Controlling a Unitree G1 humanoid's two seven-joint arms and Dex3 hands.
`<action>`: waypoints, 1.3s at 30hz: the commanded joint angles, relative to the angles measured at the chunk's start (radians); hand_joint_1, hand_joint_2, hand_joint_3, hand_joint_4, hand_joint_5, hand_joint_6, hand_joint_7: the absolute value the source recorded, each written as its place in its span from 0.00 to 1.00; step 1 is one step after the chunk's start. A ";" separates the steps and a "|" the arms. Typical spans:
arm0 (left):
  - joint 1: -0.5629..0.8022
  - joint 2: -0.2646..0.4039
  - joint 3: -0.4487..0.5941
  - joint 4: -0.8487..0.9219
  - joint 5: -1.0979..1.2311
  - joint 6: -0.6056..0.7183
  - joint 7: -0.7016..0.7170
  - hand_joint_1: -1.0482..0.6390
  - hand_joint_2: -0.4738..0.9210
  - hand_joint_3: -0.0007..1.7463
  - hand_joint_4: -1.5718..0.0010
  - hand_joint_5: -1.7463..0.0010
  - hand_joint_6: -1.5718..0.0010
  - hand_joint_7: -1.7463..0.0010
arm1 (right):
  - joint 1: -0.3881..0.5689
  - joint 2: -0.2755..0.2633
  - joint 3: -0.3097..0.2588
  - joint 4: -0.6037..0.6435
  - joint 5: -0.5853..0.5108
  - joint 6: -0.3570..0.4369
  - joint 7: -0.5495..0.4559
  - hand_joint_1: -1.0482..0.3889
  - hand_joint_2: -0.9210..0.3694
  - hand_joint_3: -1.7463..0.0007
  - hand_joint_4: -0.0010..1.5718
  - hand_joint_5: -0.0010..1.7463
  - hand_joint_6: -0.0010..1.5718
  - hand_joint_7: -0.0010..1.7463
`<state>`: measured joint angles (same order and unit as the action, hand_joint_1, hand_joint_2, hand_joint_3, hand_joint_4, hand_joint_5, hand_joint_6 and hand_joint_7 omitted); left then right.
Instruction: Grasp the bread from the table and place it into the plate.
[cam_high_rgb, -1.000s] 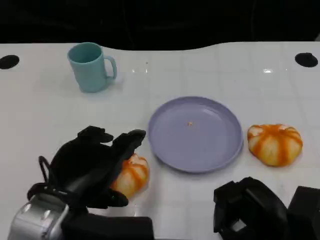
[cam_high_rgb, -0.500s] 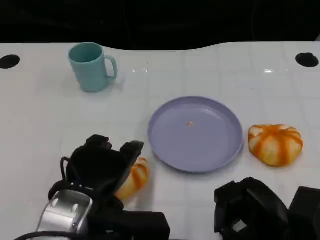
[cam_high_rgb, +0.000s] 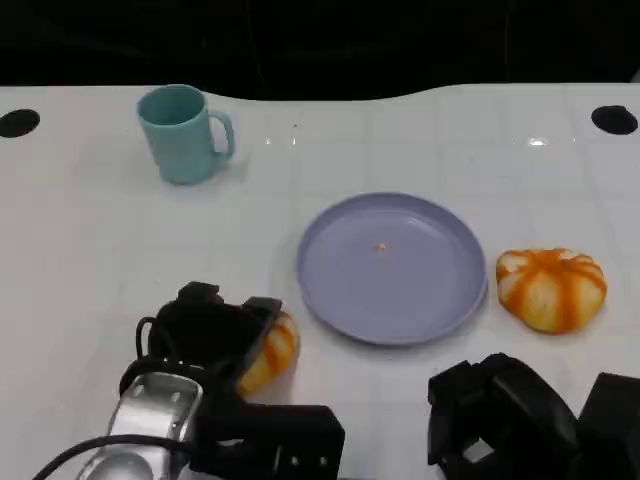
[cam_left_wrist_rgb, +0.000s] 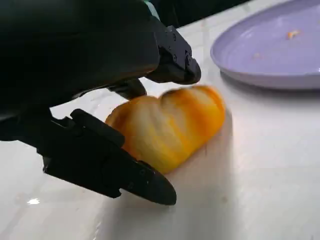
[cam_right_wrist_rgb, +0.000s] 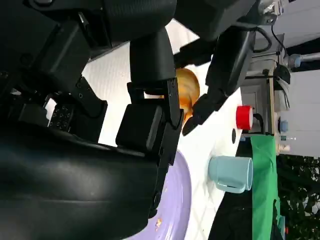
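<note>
Closing on the bread (cam_high_rgb: 270, 352) is the step we judge to be in hand: the orange-and-white striped bun lies on the white table (cam_high_rgb: 80, 250), just off the near-left rim of the purple plate (cam_high_rgb: 390, 268), apart from it and not yet lifted. From the left wrist we see the bread (cam_left_wrist_rgb: 167, 125) resting on the tabletop with our fingers (cam_left_wrist_rgb: 172, 62) arched over its top and the thumb (cam_left_wrist_rgb: 107, 162) lying low along its near side, so our left hand (cam_high_rgb: 205, 335) brackets the bun from two sides. Whether the fingers are pressing it or only hovering close we cannot tell; it looks like a loose cage, not a firm hold, with a clear gap between thumb and fingers. The plate (cam_left_wrist_rgb: 272, 50) sits just past the bread in that view, bare but for a small crumb.

Next, as we judge it, we need to draw the fingers and thumb in until the bun is held without being squashed, raise it clear of the rim, carry it a short way toward the plate and set it down inside.

Our right hand (cam_high_rgb: 500, 415) hangs still above the near edge of the table, holding nothing, its fingers seeming curled in. A second striped bun (cam_high_rgb: 552, 288) lies beyond the plate's right side, and a teal mug (cam_high_rgb: 183, 133) stands well apart at the far left.
</note>
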<state>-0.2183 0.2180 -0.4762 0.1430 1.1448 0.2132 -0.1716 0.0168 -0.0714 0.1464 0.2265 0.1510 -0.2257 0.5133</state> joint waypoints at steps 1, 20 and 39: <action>-0.006 0.017 0.018 0.070 -0.078 -0.079 0.181 0.41 0.93 0.10 0.66 0.13 0.56 0.96 | 0.011 -0.004 -0.009 -0.002 0.010 -0.005 0.000 0.00 0.60 0.35 1.00 0.72 1.00 0.55; -0.036 0.068 -0.008 0.216 -0.158 -0.234 0.478 0.44 0.69 0.65 0.45 0.00 0.45 0.33 | 0.012 -0.008 -0.006 -0.002 0.007 -0.009 0.000 0.00 0.60 0.33 1.00 0.71 1.00 0.55; -0.022 0.107 0.075 0.112 -0.220 -0.322 0.636 0.49 0.61 0.84 0.43 0.00 0.55 0.00 | 0.017 -0.009 -0.005 -0.001 0.009 -0.010 0.001 0.00 0.59 0.33 0.99 0.71 1.00 0.54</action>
<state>-0.2504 0.3023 -0.4255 0.2859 0.9435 -0.0934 0.4358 0.0258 -0.0721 0.1505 0.2252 0.1555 -0.2354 0.5135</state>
